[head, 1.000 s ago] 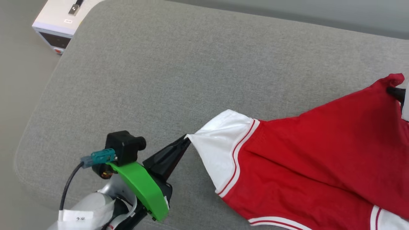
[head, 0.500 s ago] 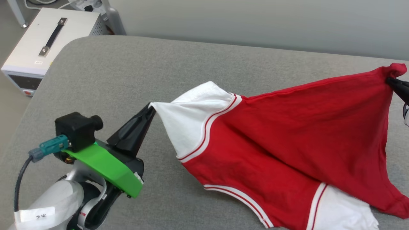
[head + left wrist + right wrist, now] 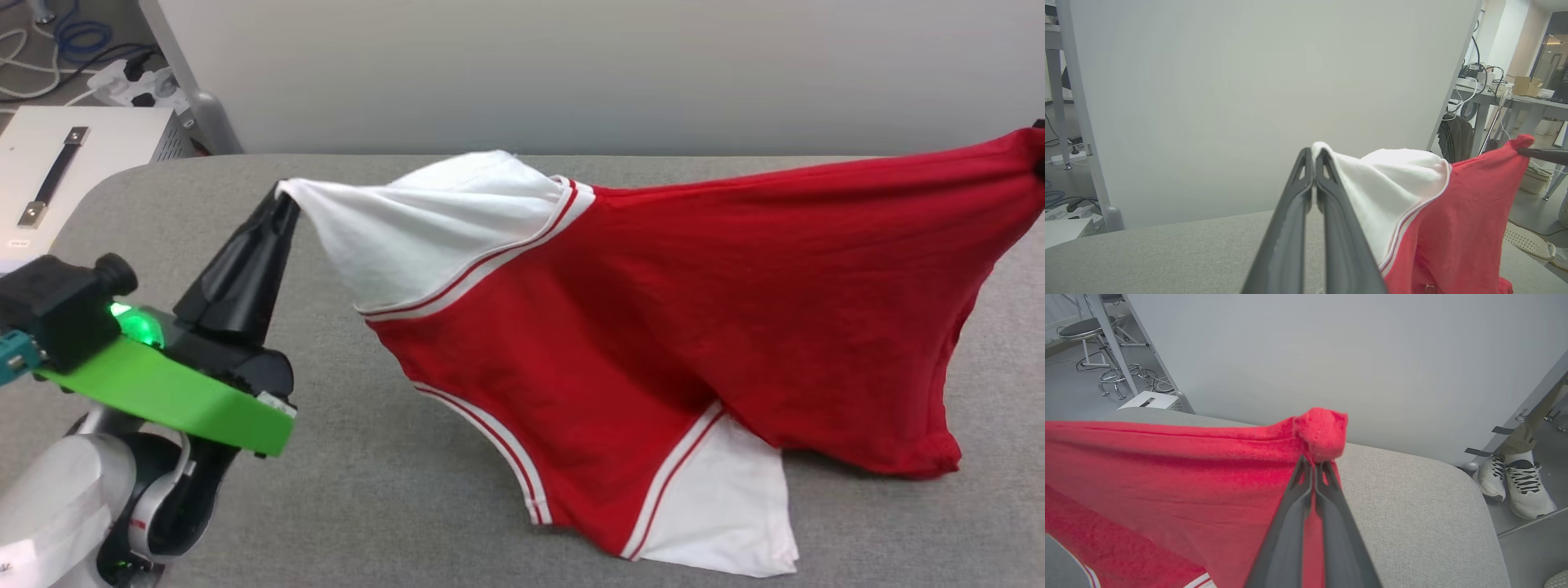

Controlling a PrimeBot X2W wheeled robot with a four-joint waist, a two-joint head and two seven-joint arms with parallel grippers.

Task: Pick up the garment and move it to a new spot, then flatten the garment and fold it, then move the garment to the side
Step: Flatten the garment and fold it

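The garment (image 3: pixel 694 310), a red jersey with white sleeves and striped trim, hangs stretched between both grippers above the grey cushion (image 3: pixel 392 490). My left gripper (image 3: pixel 286 196) is shut on the tip of a white sleeve (image 3: pixel 1384 192); its fingers (image 3: pixel 1306 196) are pressed together. My right gripper (image 3: pixel 1314 465) is shut on a bunched red corner (image 3: pixel 1323 430) at the head view's far right edge. The lower white sleeve (image 3: pixel 718 506) rests on the cushion. The printed side is hidden.
A white panel (image 3: pixel 571 65) stands behind the cushion. A white box with a handle (image 3: pixel 57 171) and cables sit on the floor at the left. A person's sneakers (image 3: pixel 1515 482) stand beyond the cushion's right end. A stool (image 3: pixel 1081 330) is farther off.
Both grippers have raised the garment, which now hangs higher and more spread, with less of it on the cushion. The head camera has tilted up, showing the white panel.
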